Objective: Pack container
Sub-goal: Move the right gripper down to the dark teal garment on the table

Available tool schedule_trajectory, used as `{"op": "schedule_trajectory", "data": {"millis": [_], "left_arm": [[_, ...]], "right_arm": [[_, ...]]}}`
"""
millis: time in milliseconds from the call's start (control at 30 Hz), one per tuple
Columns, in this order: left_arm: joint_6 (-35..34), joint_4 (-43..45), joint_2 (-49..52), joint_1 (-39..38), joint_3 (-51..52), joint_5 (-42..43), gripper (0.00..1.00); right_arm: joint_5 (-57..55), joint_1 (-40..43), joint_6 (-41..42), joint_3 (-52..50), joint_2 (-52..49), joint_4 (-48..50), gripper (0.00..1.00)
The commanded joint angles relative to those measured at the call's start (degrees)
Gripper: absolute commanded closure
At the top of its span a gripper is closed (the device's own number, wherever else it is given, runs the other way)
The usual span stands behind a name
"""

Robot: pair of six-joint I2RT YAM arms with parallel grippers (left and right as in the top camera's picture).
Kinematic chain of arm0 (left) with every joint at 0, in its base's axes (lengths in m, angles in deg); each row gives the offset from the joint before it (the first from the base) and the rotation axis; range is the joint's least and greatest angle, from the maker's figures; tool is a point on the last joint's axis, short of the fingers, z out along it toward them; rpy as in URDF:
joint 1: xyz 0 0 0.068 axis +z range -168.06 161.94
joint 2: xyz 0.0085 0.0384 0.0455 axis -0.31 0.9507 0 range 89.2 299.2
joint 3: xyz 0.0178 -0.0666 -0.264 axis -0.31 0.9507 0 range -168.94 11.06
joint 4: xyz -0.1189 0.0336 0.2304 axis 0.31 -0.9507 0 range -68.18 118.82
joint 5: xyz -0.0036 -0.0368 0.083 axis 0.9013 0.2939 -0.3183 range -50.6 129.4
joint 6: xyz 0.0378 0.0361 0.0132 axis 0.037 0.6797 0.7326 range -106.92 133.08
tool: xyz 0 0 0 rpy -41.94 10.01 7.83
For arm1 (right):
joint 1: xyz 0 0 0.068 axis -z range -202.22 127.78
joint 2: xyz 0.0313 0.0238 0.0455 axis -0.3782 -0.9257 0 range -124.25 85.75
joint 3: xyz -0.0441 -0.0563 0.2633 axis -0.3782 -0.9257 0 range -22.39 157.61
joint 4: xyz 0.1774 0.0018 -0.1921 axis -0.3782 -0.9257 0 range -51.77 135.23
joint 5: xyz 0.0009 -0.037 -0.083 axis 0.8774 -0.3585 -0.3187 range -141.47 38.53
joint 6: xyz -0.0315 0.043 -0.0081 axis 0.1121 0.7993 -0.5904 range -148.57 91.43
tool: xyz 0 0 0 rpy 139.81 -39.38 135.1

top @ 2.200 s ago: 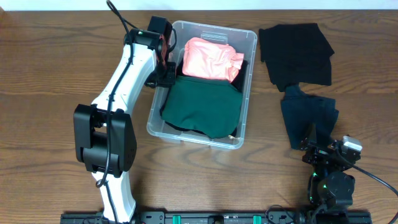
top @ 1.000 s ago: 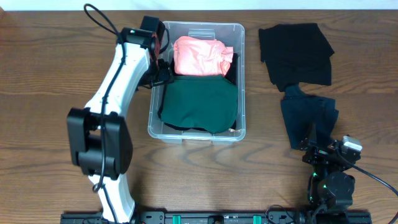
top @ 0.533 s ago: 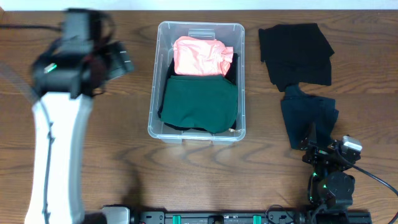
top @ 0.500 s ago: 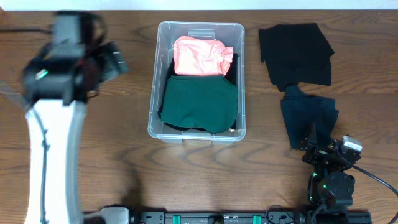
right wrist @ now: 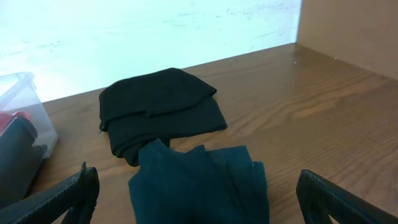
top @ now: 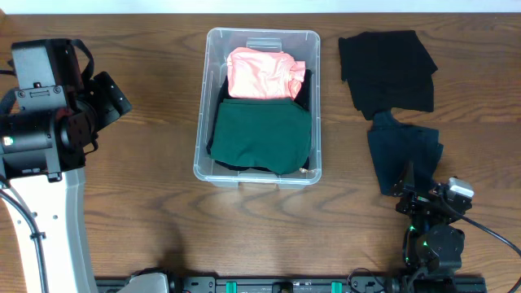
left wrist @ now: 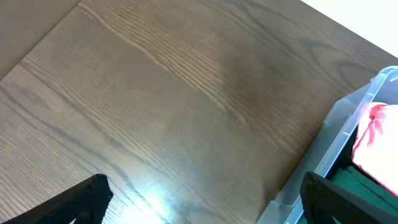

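Packing looks abt half done. Container [top: 256, 176] sits mid-bench, upright, no lid on, w/ a pink cloth [top: 262, 73] at the far end and a green cloth [top: 260, 134] at the near end. Sth dark shows under them, can't tell what. Two pieces lie outside on the bench [top: 146, 187], right of the container: a black cloth [top: 387, 69] and, nearer the robot, a dark blue cloth [top: 404, 155], edges touching. Left gripper [left wrist: 204, 186] hangs well left of the container over bare wood, fingers wide apart, empty. Right gripper [right wrist: 196, 183] sits low by the dark blue cloth, fingers apart, holding nothing. Prob. those two pieces are what's left to pack.
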Motion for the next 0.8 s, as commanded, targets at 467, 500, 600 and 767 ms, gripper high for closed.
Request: {"op": "schedule_trajectory", "data": {"millis": [467, 500, 600, 767], "left_arm": [[0.98, -0.17, 0.28, 0.28, -0.20, -0.68, 0.02], [0.98, -0.17, 0.28, 0.28, -0.20, -0.68, 0.02], [0.98, -0.17, 0.28, 0.28, -0.20, -0.66, 0.02], [0.98, -0.17, 0.28, 0.28, -0.20, -0.68, 0.02]], "right_arm": [[13.20, 0.26, 3.50, -0.31, 0.24, 0.85, 0.01], [14.67, 0.26, 5.03, -0.31, 0.24, 0.90, 0.01], [17.20, 0.26, 6.19, -0.17, 0.24, 4.44, 0.01], [18.45, 0.26, 3.61, 4.24, -0.57, 12.41, 0.01]]}}
